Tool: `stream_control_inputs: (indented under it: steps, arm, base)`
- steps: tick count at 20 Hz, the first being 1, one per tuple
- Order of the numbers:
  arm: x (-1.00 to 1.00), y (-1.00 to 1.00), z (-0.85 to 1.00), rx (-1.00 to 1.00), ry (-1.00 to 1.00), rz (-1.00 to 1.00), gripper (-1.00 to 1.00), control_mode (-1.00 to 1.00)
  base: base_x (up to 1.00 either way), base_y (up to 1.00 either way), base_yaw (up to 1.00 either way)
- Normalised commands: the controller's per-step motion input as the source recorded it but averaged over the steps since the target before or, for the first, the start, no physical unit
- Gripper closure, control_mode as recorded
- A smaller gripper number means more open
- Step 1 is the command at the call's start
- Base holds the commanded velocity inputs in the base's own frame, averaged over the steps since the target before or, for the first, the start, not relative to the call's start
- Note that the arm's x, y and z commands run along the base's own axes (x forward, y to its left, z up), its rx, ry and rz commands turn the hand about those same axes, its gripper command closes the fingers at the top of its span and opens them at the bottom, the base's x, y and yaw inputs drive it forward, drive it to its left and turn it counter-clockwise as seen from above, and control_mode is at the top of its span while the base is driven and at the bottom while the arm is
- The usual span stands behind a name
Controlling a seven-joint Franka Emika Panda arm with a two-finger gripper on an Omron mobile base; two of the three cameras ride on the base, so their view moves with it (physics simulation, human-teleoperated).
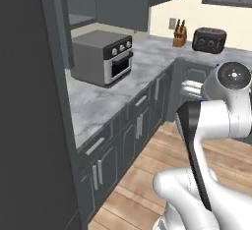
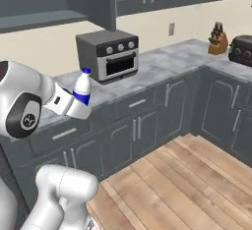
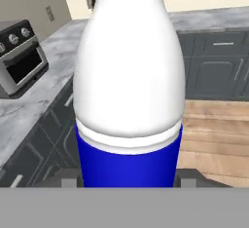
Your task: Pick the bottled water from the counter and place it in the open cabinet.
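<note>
My gripper [image 2: 79,105] is shut on the bottled water [image 2: 82,87], a pale bottle with a blue label band and a small blue cap. It is held upright in the air in front of the marbled top. In the hand view the bottled water [image 3: 129,76] rises right before the camera, and my gripper [image 3: 127,181] clamps its blue band from both sides. The open cabinet [image 2: 34,20] hangs above and to the left of the bottle, its grey shelf floor bare. From the left base camera the open cabinet [image 1: 81,18] sits at the top, left of centre. The counter is in view.
A grey toaster oven [image 2: 109,53] stands on the marbled top [image 2: 162,62] just right of the bottle. A knife block [image 2: 217,40] and a dark toaster [image 2: 242,49] sit at the far right corner. A tall dark panel [image 1: 27,106] rises on the left. Wooden floor [image 2: 187,180] lies below.
</note>
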Motion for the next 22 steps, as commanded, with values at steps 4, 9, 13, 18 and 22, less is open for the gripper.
stream_control_inputs:
  steps: [4,9,13,18,22]
  arm:
    - [0.00,0.00,0.00,0.00,0.00,0.00,1.00,1.00]
    - [0.00,0.00,0.00,0.00,0.00,0.00,1.00,1.00]
    - [0.00,0.00,0.00,0.00,0.00,0.00,1.00,1.00]
    - [0.00,0.00,0.00,0.00,0.00,0.00,1.00,1.00]
    - [0.00,0.00,0.00,0.00,0.00,0.00,1.00,1.00]
  base:
    - [0.26,-0.40,0.66]
    - [0.68,-0.18,0.08]
    - [0.60,-0.31,0.11]
    - [0.02,-0.02,0.43]
    - [0.00,-0.08,0.59]
